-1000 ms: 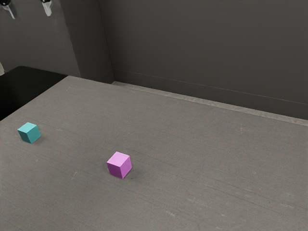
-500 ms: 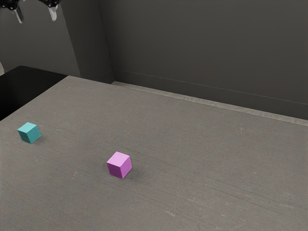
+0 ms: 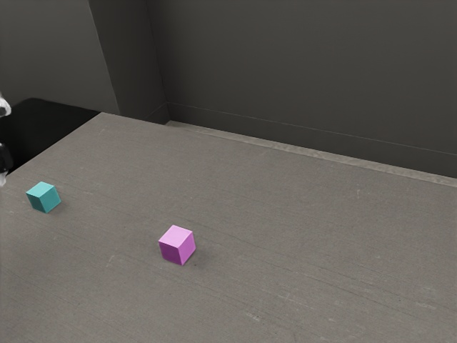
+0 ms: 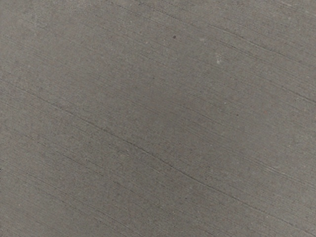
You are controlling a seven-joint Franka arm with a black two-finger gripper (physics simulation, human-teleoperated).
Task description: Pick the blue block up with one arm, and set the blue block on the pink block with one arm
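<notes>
Plainly, the blue block [image 3: 43, 197] rests on the grey worktop [image 3: 300, 236], close to the worktop's edge at the exterior view's left and about midway along that edge. It sits flat, with one vertical corner turned toward the camera, and its colour leans to teal. The pink block [image 3: 177, 245] stands further in from that edge and nearer the worktop's front edge, well apart from the blue block. It also lies flat on the surface with a corner facing the camera, and it throws a small shadow toward the exterior view's right. At the exterior view's left edge, just above the blue block, a small white and black piece of the robot [image 3: 3, 107] juts in. Whether the gripper is released or clenched I cannot tell. The wrist view looks down on bare worktop [image 4: 158, 118], grey with fine slanting grain lines and a few pale specks. Beyond the worktop's far left corner lies a black surface [image 3: 36, 128], and dark walls [image 3: 300, 64] rise behind the far edge.
</notes>
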